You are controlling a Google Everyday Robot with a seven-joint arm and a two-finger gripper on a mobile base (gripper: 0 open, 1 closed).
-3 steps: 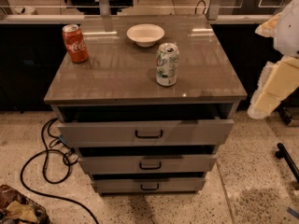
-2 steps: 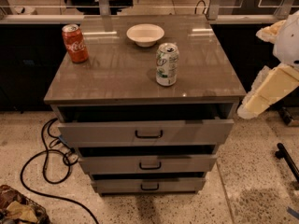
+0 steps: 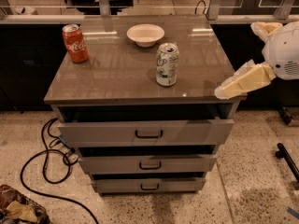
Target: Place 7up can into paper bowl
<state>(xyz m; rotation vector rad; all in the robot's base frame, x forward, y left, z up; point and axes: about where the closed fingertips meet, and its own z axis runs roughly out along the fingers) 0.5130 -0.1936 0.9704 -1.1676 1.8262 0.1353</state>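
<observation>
The 7up can [image 3: 167, 64] stands upright on the grey cabinet top [image 3: 117, 78], right of centre and toward the front. The white paper bowl [image 3: 145, 34] sits empty at the back centre, a short way behind and left of the can. My gripper [image 3: 225, 90] reaches in from the right at the cabinet's front right corner, on a cream-coloured arm [image 3: 254, 76]. It is to the right of the can, apart from it, and holds nothing that I can see.
A red Coca-Cola can [image 3: 75, 43] stands at the back left of the top. The top drawer [image 3: 145, 130] is pulled partly open below. A black cable [image 3: 46, 162] lies on the floor at the left. A dark rail [image 3: 289, 160] lies at the right.
My arm has swung left and down from the right edge, bringing the gripper to the cabinet's front right corner. The cans and bowl have not moved.
</observation>
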